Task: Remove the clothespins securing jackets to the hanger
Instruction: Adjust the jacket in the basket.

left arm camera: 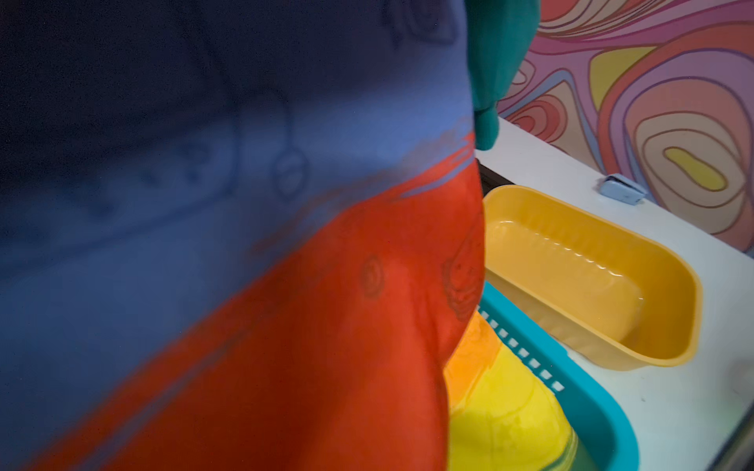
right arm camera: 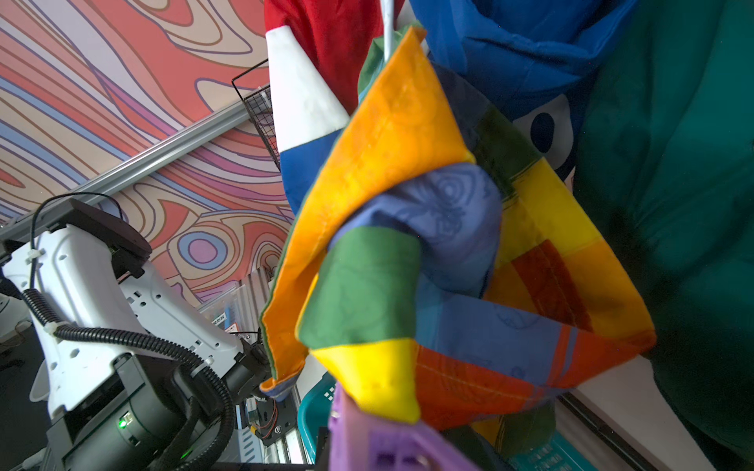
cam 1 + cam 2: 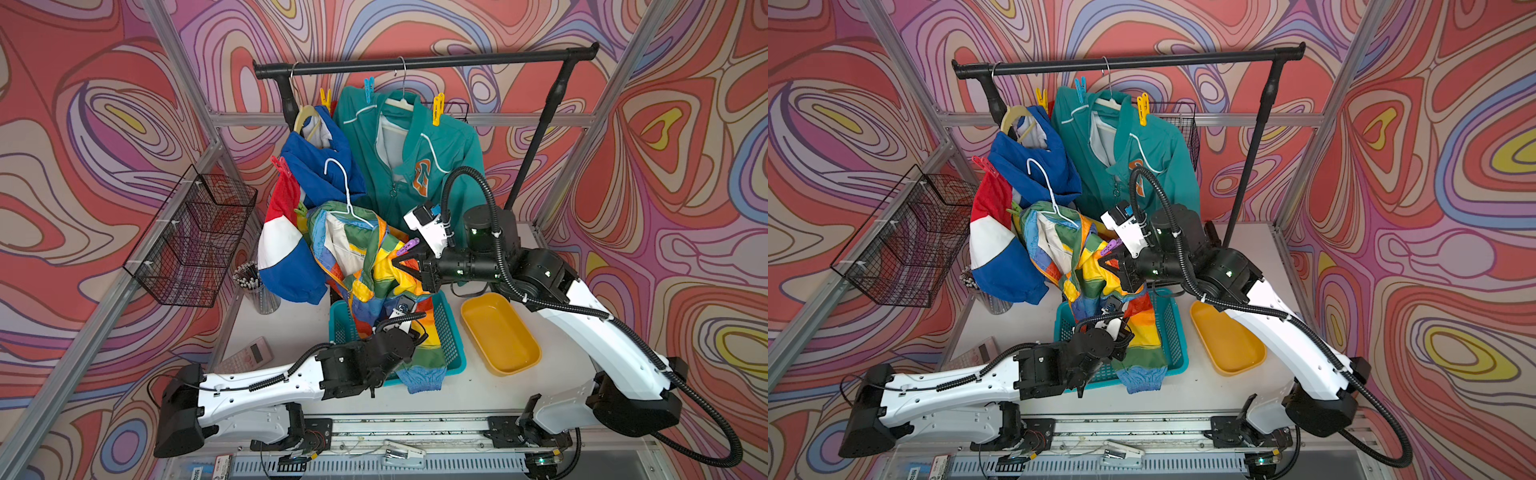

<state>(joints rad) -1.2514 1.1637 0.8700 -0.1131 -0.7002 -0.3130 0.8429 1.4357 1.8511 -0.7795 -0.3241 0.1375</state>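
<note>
Inside teal basket [image 3: 449, 332], folds of rainbow jacket [image 3: 353, 257]; yellow tub [image 3: 498, 332] alongside.

Even, bright light in both top views, edges bowed. At the right gripper [image 3: 400, 260] tips, the purple clothespin [image 2: 379, 442] blurs (left wrist view smeared, shadowed).

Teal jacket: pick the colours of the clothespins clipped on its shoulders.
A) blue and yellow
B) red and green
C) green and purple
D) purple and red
A: a blue clothespin and a yellow clothespin sit on the teal jacket at its shoulders, either side of the hanger hook.
</note>
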